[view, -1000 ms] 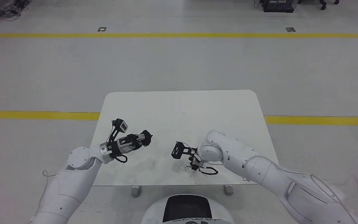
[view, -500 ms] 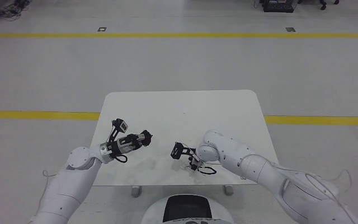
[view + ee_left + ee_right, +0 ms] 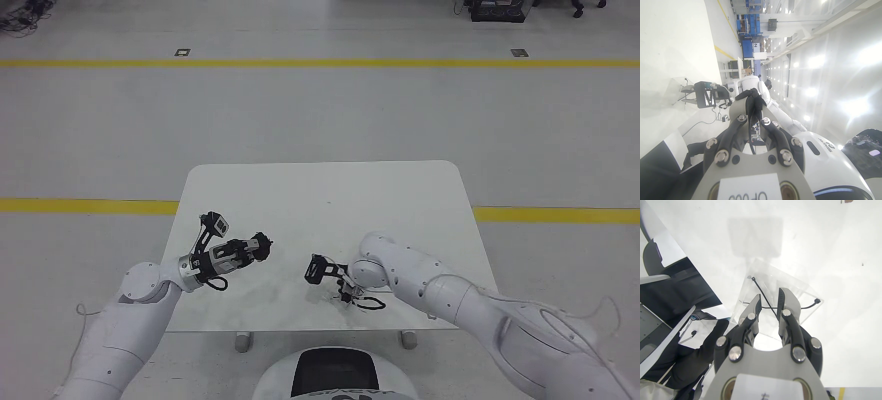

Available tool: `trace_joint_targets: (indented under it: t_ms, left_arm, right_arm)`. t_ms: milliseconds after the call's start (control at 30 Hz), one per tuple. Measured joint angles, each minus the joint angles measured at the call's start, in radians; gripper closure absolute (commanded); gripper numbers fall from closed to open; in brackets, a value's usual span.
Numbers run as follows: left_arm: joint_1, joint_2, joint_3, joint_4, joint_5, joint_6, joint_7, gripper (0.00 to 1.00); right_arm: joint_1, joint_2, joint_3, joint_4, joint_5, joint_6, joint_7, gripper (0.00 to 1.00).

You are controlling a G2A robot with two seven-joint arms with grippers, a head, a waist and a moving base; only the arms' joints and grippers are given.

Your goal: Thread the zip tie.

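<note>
I'd say grab step: my right gripper [image 3: 769, 292], fingers apart, hangs over mid-frame ties [image 3: 758, 286], left gripper [image 3: 752, 101] pinching a black thing [image 3: 751, 92]; next, lower and close.

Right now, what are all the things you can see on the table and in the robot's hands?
Table: one, white, under both arms.
Clear tray: one, see-through, on the table below the right gripper.
Zip ties: two, black, lying crossed on the clear tray.
Black bundle: one, black, pinched in the left gripper; bulky, hard to tell what it is.
Floor lines: two, yellow, on the floor beyond the table.
Right gripper: one, grey and black, open, fingers either side of the crossed zip ties.
Left gripper: one, grey and black, shut, raised above the table.
</note>
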Motion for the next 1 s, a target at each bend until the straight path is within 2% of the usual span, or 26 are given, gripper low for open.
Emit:
trace_joint_targets:
  t_ms: [600, 833, 1000]
  left_arm:
    - [0.0, 0.0, 0.0, 0.0, 0.0, 0.0, 0.0, 1.0]
    - [0.0, 0.0, 0.0, 0.0, 0.0, 0.0, 0.0, 1.0]
    - [0.0, 0.0, 0.0, 0.0, 0.0, 0.0, 0.0, 1.0]
  right_arm:
    - [0.017, -0.019, -0.032, 0.034, 0.03, 0.0, 0.001, 0.84]
    - [0.024, -0.026, -0.044, 0.051, 0.047, 0.0, 0.004, 0.93]
    - [0.027, -0.03, -0.05, 0.064, 0.054, 0.0, -0.001, 0.95]
